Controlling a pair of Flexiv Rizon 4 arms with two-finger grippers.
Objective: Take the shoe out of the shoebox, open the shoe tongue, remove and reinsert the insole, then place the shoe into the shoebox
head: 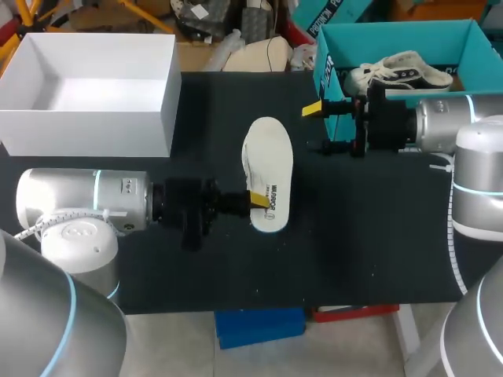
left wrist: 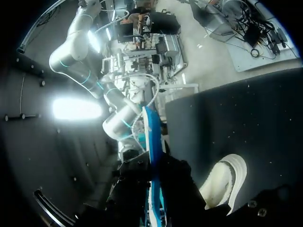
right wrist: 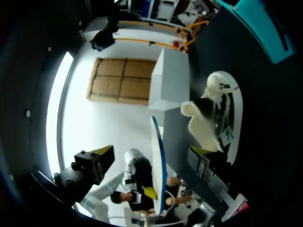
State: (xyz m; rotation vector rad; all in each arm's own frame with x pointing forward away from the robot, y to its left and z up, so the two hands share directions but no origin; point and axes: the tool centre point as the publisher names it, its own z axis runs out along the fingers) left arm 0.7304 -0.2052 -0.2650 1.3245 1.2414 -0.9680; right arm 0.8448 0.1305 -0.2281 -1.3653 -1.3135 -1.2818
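Observation:
A white insole (head: 267, 169) with a printed heel is held above the middle of the black table (head: 369, 236), edge-on and blue-backed in the left wrist view (left wrist: 151, 137). My left gripper (head: 258, 199) is shut on its heel end. My right gripper (head: 322, 127) stands open just right of the insole's toe, not touching it; in its own view the insole (right wrist: 158, 161) stands ahead of the gap between its fingers (right wrist: 102, 153). A white sneaker (head: 401, 71) lies in the teal shoebox (head: 326, 75) at the far right; the wrist views show another sneaker (right wrist: 218, 113) on the black mat.
A large white open box (head: 94, 126) stands at the table's far left corner. The near half of the black table is bare mat, on both sides of my left arm.

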